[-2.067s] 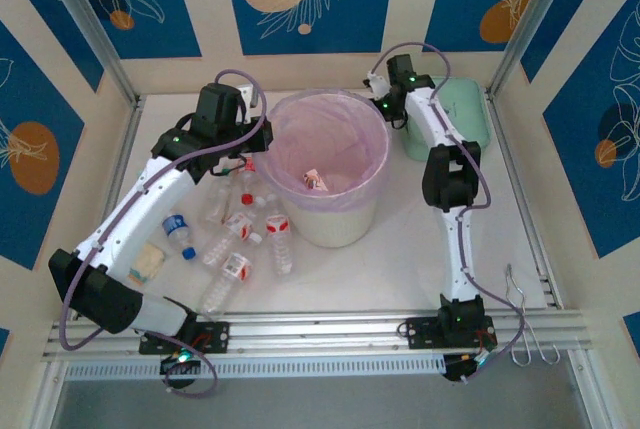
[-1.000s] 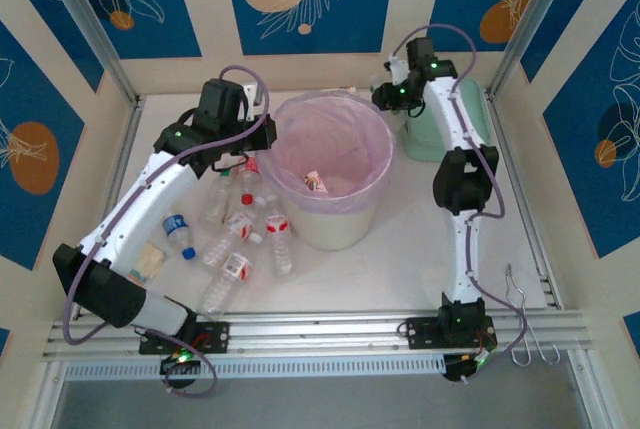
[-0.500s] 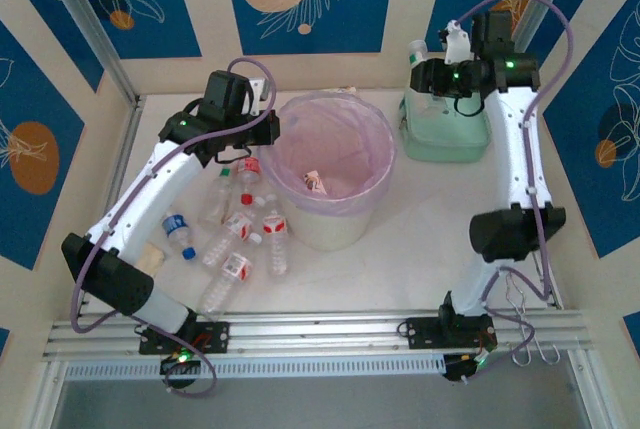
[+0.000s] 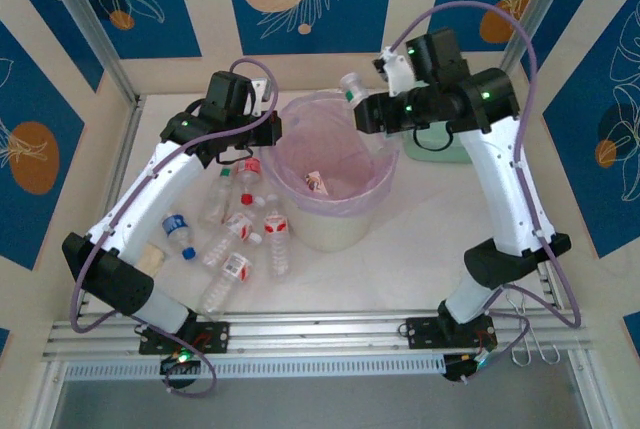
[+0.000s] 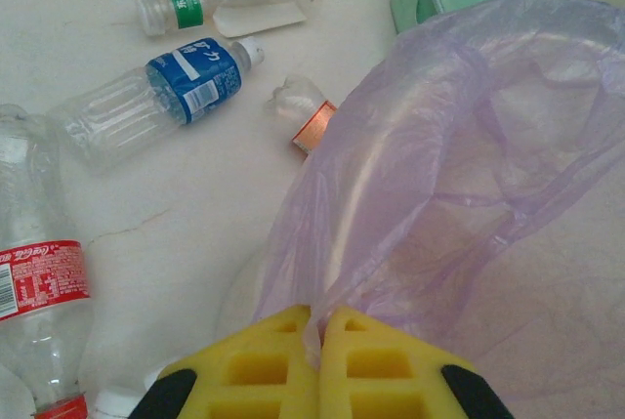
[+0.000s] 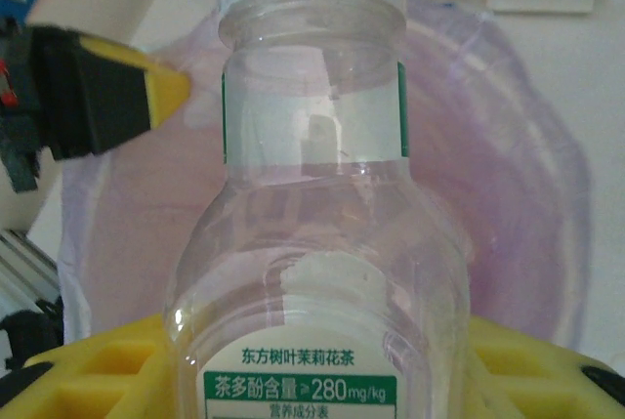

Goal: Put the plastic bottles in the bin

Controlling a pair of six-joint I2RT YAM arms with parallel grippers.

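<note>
Loose clear plastic bottles [image 4: 232,267] with red-white and blue labels lie on the white worktop [image 4: 400,254], at 8 o'clock from the round white bucket bin [image 4: 335,229]. Left pincer [image 5: 317,319]: fingers together, pinching the translucent pink-lilac bag liner [image 5: 459,175] at the bin's 10 o'clock rim. Right pincer [image 6: 312,380]: clamped on a clear green-labelled bottle [image 6: 312,233] with a pale cap, held above the rim at 1 o'clock. A mint green square case [image 4: 440,148] sits at 2 o'clock.
</note>
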